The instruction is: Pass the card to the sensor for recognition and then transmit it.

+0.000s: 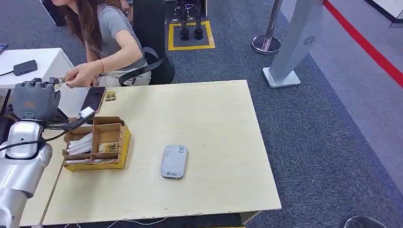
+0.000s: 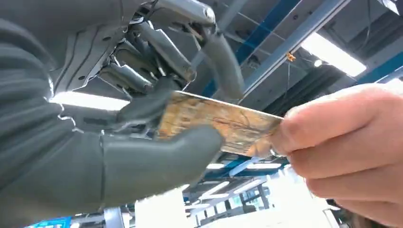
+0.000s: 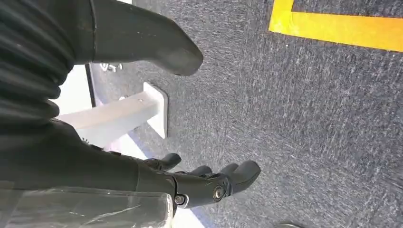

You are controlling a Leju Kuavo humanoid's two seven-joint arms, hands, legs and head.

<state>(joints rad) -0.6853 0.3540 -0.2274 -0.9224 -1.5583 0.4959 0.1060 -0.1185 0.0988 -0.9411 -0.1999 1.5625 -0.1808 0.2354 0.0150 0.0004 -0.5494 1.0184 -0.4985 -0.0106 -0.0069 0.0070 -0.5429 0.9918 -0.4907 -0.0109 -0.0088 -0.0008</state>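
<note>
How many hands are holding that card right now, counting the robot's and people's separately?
Robot hands on the card: 1, the left hand
Person's hand on it: 1
Total: 2

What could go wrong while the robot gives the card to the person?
Both are holding the card at once: the left robot hand pinches one end and the person's hand grips the other. If the robot hand lets go late, the card might bend or get tugged. If both let go early, it could drop. The handover also happens above the far-left corner of the table, so a dropped card may well land on a table top.
</note>
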